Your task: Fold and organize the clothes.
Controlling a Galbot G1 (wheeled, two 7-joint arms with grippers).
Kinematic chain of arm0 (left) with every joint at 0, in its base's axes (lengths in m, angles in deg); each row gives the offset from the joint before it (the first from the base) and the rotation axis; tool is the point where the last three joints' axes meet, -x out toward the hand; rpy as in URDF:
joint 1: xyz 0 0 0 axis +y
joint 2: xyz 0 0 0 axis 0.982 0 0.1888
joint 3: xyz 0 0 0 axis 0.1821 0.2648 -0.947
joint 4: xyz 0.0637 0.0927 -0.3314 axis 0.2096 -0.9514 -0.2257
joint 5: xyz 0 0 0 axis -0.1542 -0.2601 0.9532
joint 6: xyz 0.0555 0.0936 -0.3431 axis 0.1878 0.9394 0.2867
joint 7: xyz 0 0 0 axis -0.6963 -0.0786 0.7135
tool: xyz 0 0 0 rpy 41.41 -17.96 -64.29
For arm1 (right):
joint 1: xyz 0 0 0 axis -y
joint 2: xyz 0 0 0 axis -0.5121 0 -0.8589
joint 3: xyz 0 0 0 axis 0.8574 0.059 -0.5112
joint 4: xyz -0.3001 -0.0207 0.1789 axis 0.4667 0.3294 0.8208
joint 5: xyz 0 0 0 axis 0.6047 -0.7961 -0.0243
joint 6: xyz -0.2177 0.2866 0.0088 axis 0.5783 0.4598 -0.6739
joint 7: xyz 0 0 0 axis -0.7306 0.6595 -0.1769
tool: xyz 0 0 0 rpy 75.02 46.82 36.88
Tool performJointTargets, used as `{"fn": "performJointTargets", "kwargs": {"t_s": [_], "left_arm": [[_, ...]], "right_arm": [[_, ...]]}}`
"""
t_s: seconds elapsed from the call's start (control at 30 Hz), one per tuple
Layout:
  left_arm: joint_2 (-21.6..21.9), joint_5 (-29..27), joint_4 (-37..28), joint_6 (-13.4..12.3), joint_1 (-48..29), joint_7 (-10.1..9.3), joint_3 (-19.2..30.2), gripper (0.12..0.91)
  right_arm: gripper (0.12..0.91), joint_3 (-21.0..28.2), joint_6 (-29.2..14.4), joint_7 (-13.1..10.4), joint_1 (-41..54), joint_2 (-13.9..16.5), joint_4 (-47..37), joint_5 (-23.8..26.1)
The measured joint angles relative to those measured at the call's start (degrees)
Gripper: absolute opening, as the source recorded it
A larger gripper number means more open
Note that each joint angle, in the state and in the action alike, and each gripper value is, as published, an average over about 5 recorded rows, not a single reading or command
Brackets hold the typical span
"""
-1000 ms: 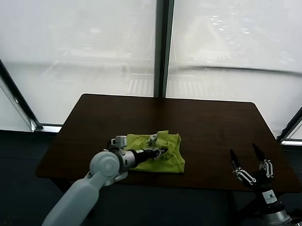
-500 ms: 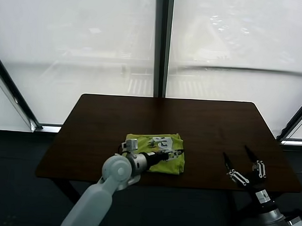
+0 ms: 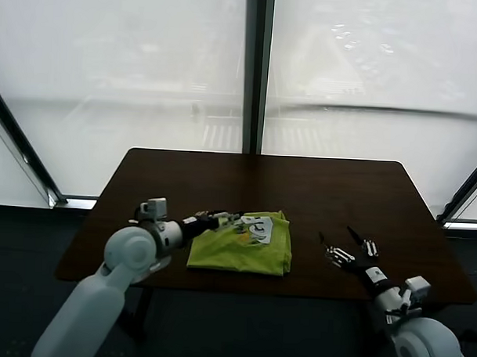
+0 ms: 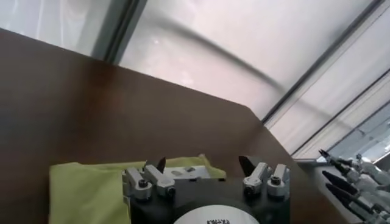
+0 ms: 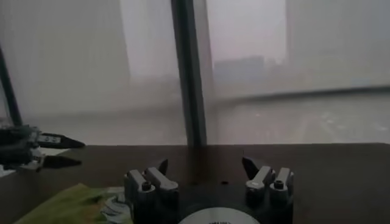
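The lime-green T-shirt (image 3: pixel 242 244) lies on the dark table (image 3: pixel 332 197) as a compact, roughly square bundle, its white print facing up near the far edge. That tidy shape suggests the folding is largely done and the arms are now standing clear of it.

The left gripper (image 3: pixel 220 219) hovers over the shirt's far left corner with its fingers spread apart and nothing between them; in the left wrist view (image 4: pixel 203 163) the green cloth sits just below and ahead of the released fingertips, not caught by them. The shirt lies beneath this claw and extends away from it toward the robot's right and toward the near table edge.

The right gripper (image 3: pixel 347 246) is also released and empty, poised above bare table well apart from the shirt. From this claw the shirt lies off to the robot's left, and only its far part shows in the right wrist view (image 5: pixel 205 165).
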Motion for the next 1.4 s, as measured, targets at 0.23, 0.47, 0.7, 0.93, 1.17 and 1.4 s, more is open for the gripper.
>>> {"fn": "performJointTargets", "kwargs": {"t_s": [0.23, 0.47, 0.7, 0.93, 1.17, 1.4], "left_arm": [[3.4, -0.2, 1.4, 0.0, 2.4, -0.41, -3.5, 0.907], [4.4, -0.5, 2.1, 0.0, 4.2, -0.56, -5.4, 0.907], [4.6, -0.8, 2.4, 0.0, 5.6, -0.58, -6.5, 0.907], [4.6, -1.0, 2.4, 0.0, 6.2, -0.59, -7.1, 0.907], [4.5, -1.1, 2.3, 0.0, 6.5, -0.58, -7.4, 0.907], [4.3, -1.2, 1.9, 0.0, 6.6, -0.56, -7.5, 0.907]], "right_arm": [[0.907, 6.1, 0.6, 1.7, 8.1, -2.2, -8.1, 1.2], [0.907, 8.6, 1.0, 2.8, 11.2, -4.1, -11.9, 1.2], [0.834, 10.8, 1.1, 3.4, 13.2, -5.9, -14.2, 1.8], [0.638, 12.5, 1.2, 3.8, 14.4, -7.8, -16.3, 2.8], [0.451, 13.1, 0.8, 4.0, 15.2, -8.2, -16.9, 2.9], [0.148, 12.9, 0.1, 3.5, 16.3, -8.2, -17.3, 2.7]]}}
